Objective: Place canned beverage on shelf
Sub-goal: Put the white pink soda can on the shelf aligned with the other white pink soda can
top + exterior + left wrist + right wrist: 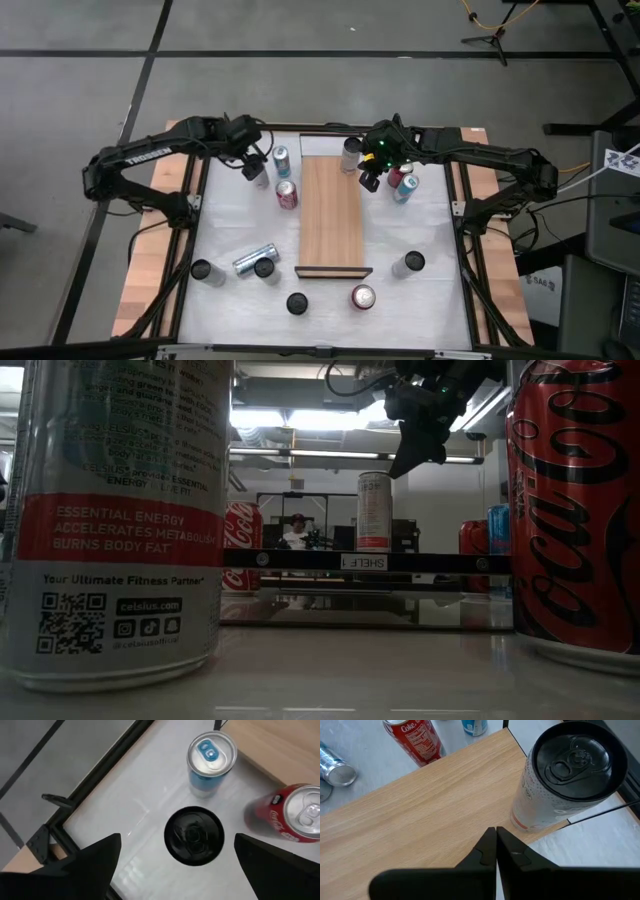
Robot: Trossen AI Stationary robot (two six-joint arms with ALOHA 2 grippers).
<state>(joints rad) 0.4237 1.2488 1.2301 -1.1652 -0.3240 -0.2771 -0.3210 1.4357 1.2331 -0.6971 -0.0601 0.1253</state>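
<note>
One tall white black-topped can (560,785) standing on long light-brown wooden shelf (331,215), just beside shut, empty right gripper (495,845); left gripper (175,865) wide open, empty.

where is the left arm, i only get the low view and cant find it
observer: The left gripper hangs open above a black-topped can, which stands on the table left of the shelf.
operator: ok and that tall white can, is it on the shelf
observer: Yes, the white can stands at the shelf's far right corner; the rest of the plank is bare.
operator: right gripper holding anything
observer: No. The right gripper is shut with nothing in it, over the plank just beside that can.
</note>
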